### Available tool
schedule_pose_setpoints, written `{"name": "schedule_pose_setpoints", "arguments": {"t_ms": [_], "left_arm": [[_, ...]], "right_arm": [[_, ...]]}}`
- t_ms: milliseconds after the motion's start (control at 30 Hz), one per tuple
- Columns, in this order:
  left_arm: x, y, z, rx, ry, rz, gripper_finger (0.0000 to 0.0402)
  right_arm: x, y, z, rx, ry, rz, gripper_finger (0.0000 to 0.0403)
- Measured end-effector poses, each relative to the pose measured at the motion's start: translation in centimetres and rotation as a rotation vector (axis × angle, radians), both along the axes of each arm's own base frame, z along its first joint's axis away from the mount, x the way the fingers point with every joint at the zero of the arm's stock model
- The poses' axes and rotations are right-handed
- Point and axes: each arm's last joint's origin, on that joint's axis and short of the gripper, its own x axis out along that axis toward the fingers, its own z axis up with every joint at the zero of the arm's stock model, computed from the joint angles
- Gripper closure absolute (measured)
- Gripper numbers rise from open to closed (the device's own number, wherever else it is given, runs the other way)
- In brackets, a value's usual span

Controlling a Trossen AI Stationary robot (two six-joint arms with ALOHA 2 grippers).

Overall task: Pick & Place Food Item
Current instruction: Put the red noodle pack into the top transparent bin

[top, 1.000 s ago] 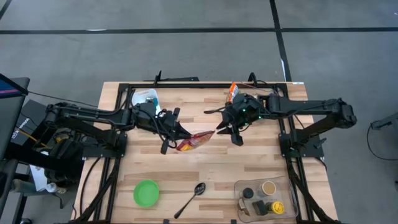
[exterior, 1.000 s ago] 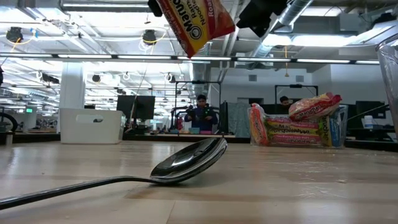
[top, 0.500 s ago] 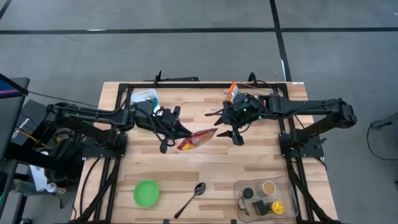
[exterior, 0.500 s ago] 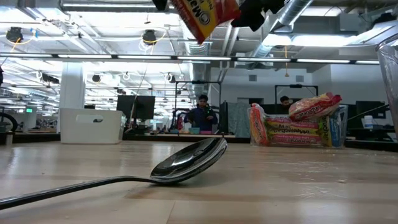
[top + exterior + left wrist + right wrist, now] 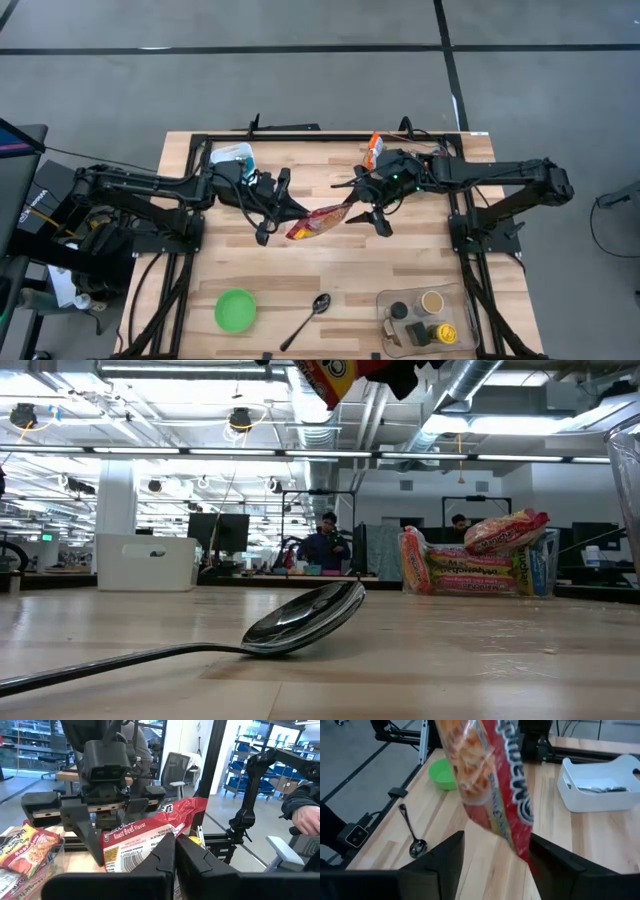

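Observation:
A red and orange instant-noodle packet (image 5: 316, 222) hangs in the air over the middle of the table, with my left gripper (image 5: 283, 212) shut on its left end. In the low view only its lower corner (image 5: 330, 374) shows at the top edge. My right gripper (image 5: 362, 208) stands open at the packet's right end. In the right wrist view the packet (image 5: 490, 780) runs down between the two spread fingers of my right gripper (image 5: 497, 844). The left wrist view shows my left gripper (image 5: 175, 849) and the right arm's open gripper behind the packet (image 5: 150, 840). My left gripper pinches the packet's end edge (image 5: 169, 838) between its two fingers, which reach in level from the table's left. The packet is lifted clear of the table and stretches away toward my right gripper. My right gripper: the packet's end passes close by one finger (image 5: 545, 857), and I cannot tell whether they touch.
A green bowl (image 5: 236, 310) and a spoon (image 5: 308, 320) lie near the front edge. A clear tub of small jars (image 5: 425, 316) sits at the front right. A white bin (image 5: 232, 156) and a further noodle packet (image 5: 373, 149) stand at the back.
The packet has risen: in the low view it has climbed until only its lower corner shows. My left gripper has tipped upward with it, still shut on its end. My right gripper has kept its place at the packet's right end.

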Motion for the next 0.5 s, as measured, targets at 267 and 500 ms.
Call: {"name": "schedule_pose_setpoints", "arguments": {"t_ms": [267,500], "left_arm": [[0.00,0.00,0.02,0.000,-0.002,0.000,0.0401],[0.00,0.06,0.01,0.001,-0.001,0.005,0.0401]], "right_arm": [[0.33,0.86,0.53,-0.001,-0.065,0.030,0.0227],[0.30,0.89,0.46,0.020,-0.050,0.018,0.0247]]}}
